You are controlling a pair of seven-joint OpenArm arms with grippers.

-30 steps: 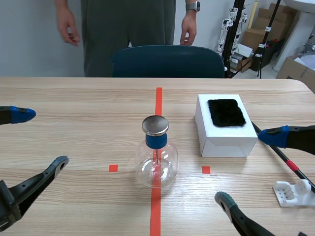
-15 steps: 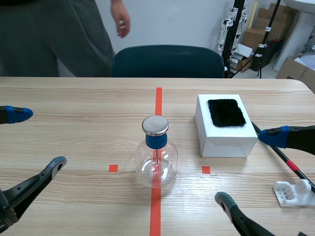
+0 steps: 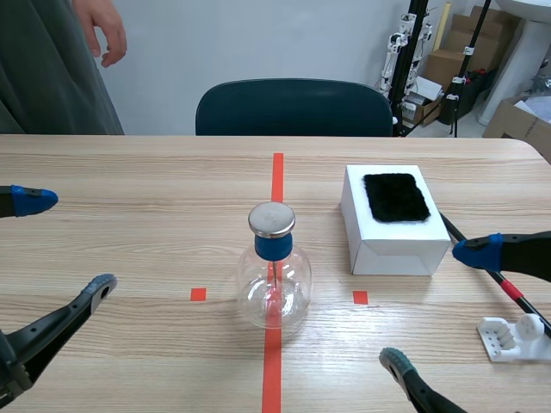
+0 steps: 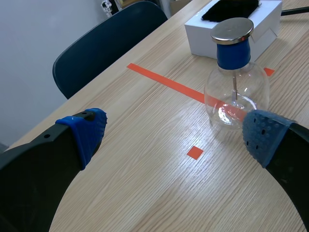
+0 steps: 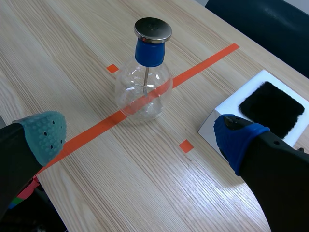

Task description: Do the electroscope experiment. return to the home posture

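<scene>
Scene view: left pincer, right pincer raised beside box, both spread.

1x flask, 1x box, 1x rod

The flask is stood at the middle of the table. The box is set to its right, slightly farther, with the pad laid on top. A rod is laid right of the box, running toward a small stand at the near right. A chair is placed behind the far edge
</scene>
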